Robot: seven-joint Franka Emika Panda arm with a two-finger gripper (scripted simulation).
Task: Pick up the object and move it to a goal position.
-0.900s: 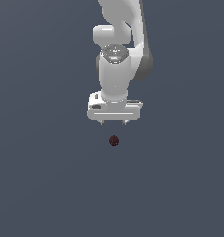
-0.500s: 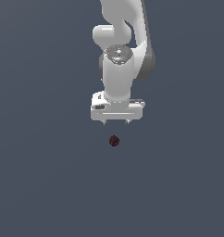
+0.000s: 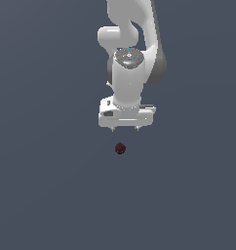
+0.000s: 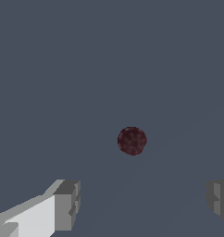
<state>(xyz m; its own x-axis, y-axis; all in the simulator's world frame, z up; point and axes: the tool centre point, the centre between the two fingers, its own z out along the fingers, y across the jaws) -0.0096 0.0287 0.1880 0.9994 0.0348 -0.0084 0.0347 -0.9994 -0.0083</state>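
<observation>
The object is a small dark maroon ball (image 3: 120, 148) lying on the flat grey ground. In the exterior view my white gripper (image 3: 125, 129) hangs just above and behind it, apart from it. In the wrist view the ball (image 4: 132, 140) lies ahead of the gap between the two fingertips (image 4: 67, 205), which stand wide apart. My gripper (image 4: 142, 203) is open and empty. No goal marker shows in either view.
The white arm (image 3: 132, 53) rises toward the upper edge of the exterior view. Around the ball there is only plain grey ground (image 3: 47, 185).
The gripper has shifted a little to the right in the exterior view. The ball has not moved.
</observation>
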